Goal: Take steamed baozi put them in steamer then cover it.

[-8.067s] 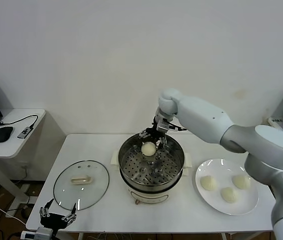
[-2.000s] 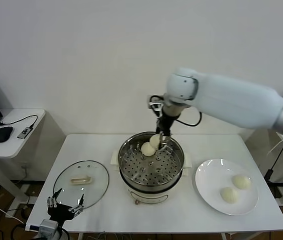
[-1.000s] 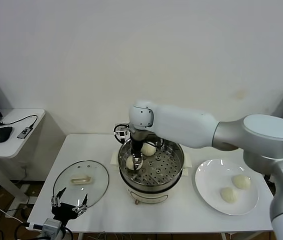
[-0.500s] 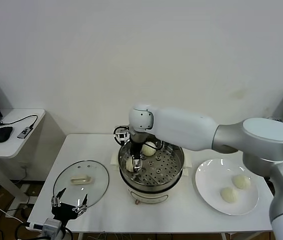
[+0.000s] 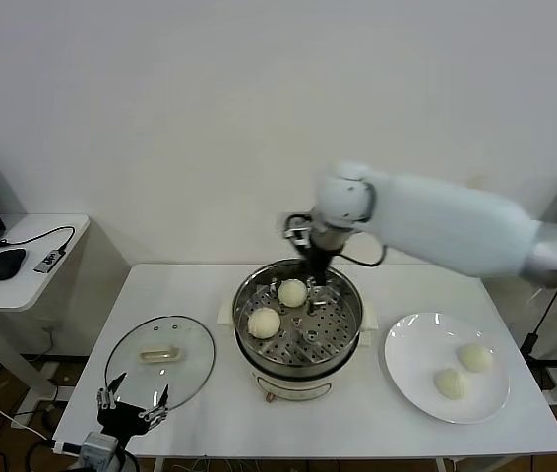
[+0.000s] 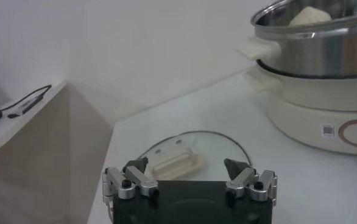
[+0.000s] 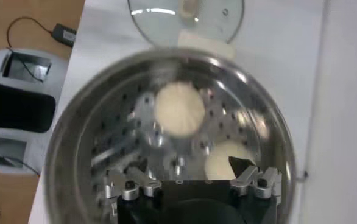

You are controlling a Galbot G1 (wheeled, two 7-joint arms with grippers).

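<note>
The steamer (image 5: 303, 356) stands mid-table with two steamed baozi inside, one at the back (image 5: 292, 292) and one at the left (image 5: 264, 323). My right gripper (image 5: 318, 267) hovers open and empty over the steamer's far rim. Its wrist view looks down into the steamer (image 7: 69, 140) at both baozi (image 7: 178, 108) (image 7: 226, 159), below the open right gripper (image 7: 190, 178). Two more baozi (image 5: 474, 357) (image 5: 449, 383) lie on the white plate (image 5: 416, 366). My left gripper (image 5: 131, 408) is parked open at the table's front left edge, shown as the left gripper (image 6: 187, 178) in its own view.
The round glass lid (image 5: 160, 362) with a cream handle lies flat on the table left of the steamer, just ahead of the left gripper, and the lid (image 6: 190, 152) shows in the left wrist view too. A side table with a mouse (image 5: 7, 263) stands far left.
The right gripper has opened and left the second baozi at the steamer's left side, then risen and swung back to the far rim. The left arm has moved a little.
</note>
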